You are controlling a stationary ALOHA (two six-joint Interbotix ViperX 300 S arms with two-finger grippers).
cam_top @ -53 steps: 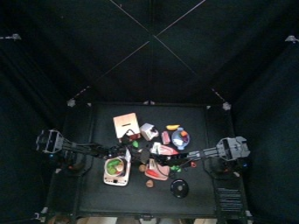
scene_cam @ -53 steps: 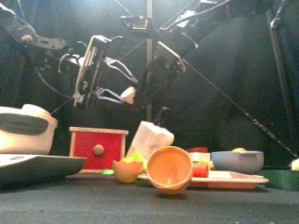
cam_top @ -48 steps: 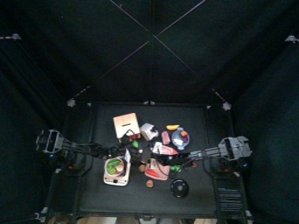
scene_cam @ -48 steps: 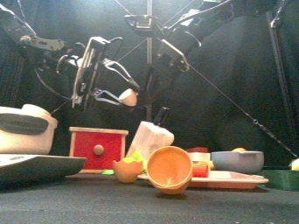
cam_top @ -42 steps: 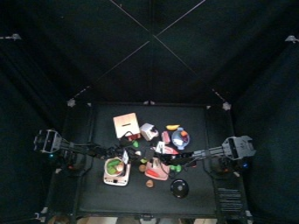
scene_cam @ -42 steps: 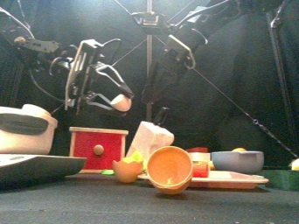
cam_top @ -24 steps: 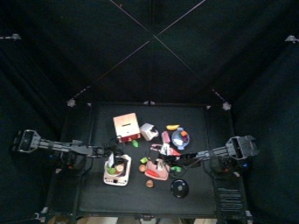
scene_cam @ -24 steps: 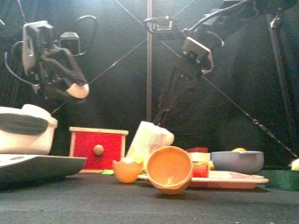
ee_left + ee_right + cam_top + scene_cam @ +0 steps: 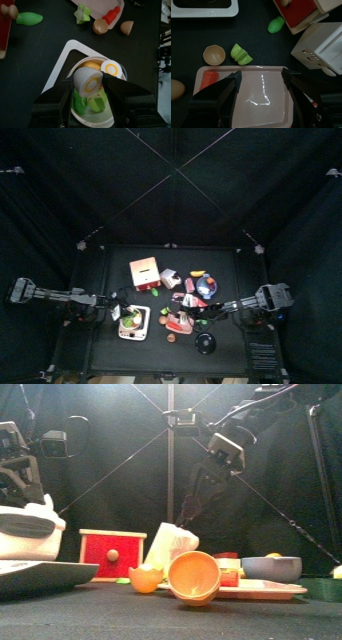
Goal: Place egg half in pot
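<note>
My left gripper [image 9: 90, 89] is shut on an egg half [image 9: 88, 81], white with a yellow yolk, and holds it just above the white pot [image 9: 85, 111]. A second egg half [image 9: 111, 69] and green pieces lie inside the pot. In the front view the left gripper [image 9: 38, 502] hangs right over the pot [image 9: 27, 536] at the far left. In the top view the pot [image 9: 132, 322] sits at the table's front left. My right gripper [image 9: 258, 82] is open and empty over a pink tray [image 9: 258, 102].
The pot stands on a white toy stove. A red drawer box [image 9: 111, 552], a white knife block and an empty eggshell half stand mid-table. A green piece [image 9: 240, 54], a brown shell half [image 9: 214, 54] and a red piece [image 9: 210, 78] lie near the pink tray.
My left gripper has carried the egg half leftwards and down, from above the red box to just over the pot. The right arm has shifted a little.
</note>
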